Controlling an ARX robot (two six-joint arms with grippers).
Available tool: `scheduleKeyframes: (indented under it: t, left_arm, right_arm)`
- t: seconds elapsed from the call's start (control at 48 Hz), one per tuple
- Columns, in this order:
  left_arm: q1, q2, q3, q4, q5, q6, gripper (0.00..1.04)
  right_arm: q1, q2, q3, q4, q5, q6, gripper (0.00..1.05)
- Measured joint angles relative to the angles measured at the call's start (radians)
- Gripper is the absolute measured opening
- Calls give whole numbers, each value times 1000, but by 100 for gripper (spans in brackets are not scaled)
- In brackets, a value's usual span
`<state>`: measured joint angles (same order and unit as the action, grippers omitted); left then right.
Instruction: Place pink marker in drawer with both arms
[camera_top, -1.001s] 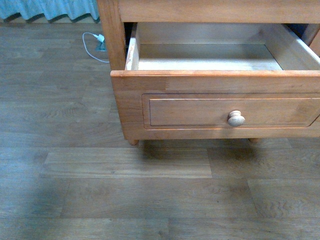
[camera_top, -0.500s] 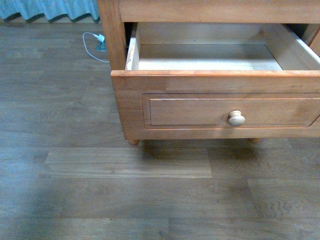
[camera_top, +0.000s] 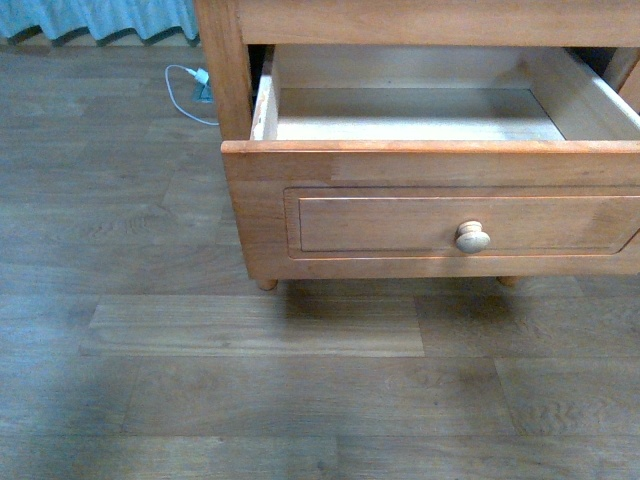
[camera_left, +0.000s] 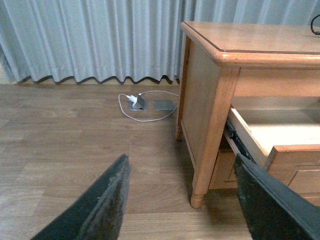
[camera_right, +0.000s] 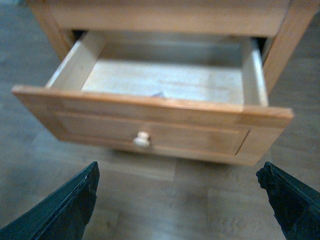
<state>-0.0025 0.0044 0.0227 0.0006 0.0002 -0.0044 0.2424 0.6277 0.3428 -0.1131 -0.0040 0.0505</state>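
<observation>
The drawer (camera_top: 430, 220) stands pulled out of the honey-brown cabinet, its pale inside bare in the front view and its round knob (camera_top: 472, 237) facing me. I cannot make out the pink marker. Only a faint blurred sliver (camera_right: 157, 93) lies on the drawer floor just behind the front panel. My right gripper (camera_right: 180, 200) hangs open above the floor in front of the drawer (camera_right: 150, 130), with nothing between its fingers. Open and empty too, my left gripper (camera_left: 182, 200) is off the cabinet's left corner, beside the drawer's side (camera_left: 250, 145). Neither arm shows in the front view.
The cabinet's front leg (camera_left: 197, 197) stands just ahead of the left gripper. A white cable and floor socket (camera_left: 137, 102) lie near the grey-blue curtain (camera_left: 90, 40) behind. Wood-plank floor (camera_top: 250, 380) stretches in front of the cabinet.
</observation>
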Motion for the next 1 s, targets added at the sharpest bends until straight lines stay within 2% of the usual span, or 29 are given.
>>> scheduleKeyframes:
  t: [0.104,0.167,0.209,0.334,0.605,1.001]
  left_arm:
    - [0,0,0,0,0,0,84]
    - [0,0,0,0,0,0,98]
    - [0,0,0,0,0,1,100]
    - [0,0,0,0,0,0,99]
    - [0,0,0,0,0,0,99]
    - [0,0,0,0,0,0,99]
  right_arm:
    - [10,124,51,-62,-35,-11,96]
    - [10,229,89,-70,-64,-25,96]
    - [9,267,106,-69,-71,-28,96]
    - [-4,471,190,-14,-77,-36,96]
    - [-24,791,300,92,-23,-39,96]
    - [-26,1031,437,178,21,-42,96]
